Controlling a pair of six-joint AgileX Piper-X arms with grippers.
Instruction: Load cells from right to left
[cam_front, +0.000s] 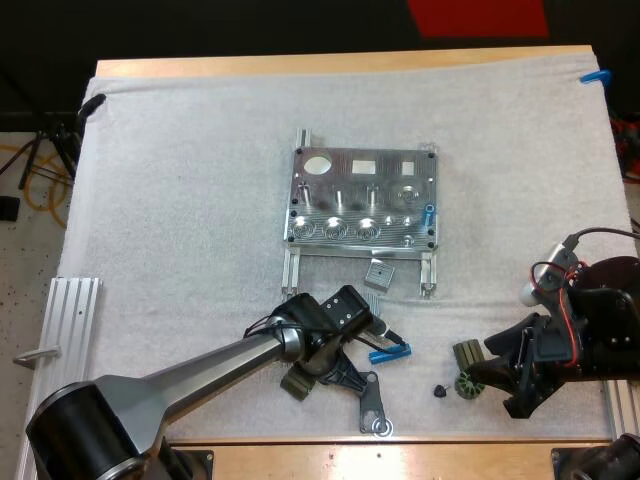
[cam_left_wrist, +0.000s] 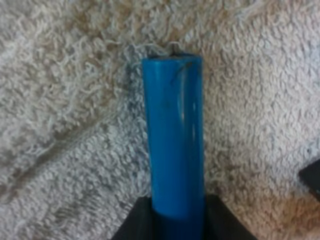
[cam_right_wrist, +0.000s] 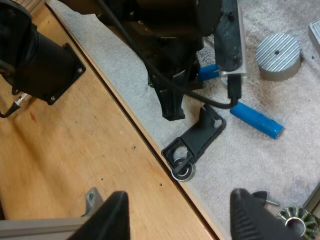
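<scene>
Surface: white mat (cam_front: 180, 200), near edge. My left gripper (cam_left_wrist: 175, 225) pinches a bright blue cylinder (cam_left_wrist: 175, 140); right gripper (cam_right_wrist: 182, 217) spread. Probably pick-up step; next, lift toward the grey metal fixture (cam_front: 365, 195).

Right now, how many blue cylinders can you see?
3. One cylinder stands at the right edge of the fixture. One is held by the left gripper. One lies on the mat beside it. The left arm may hide more.

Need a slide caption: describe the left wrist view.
Left pincer shut on a blue cylinder over the white mat.
</scene>
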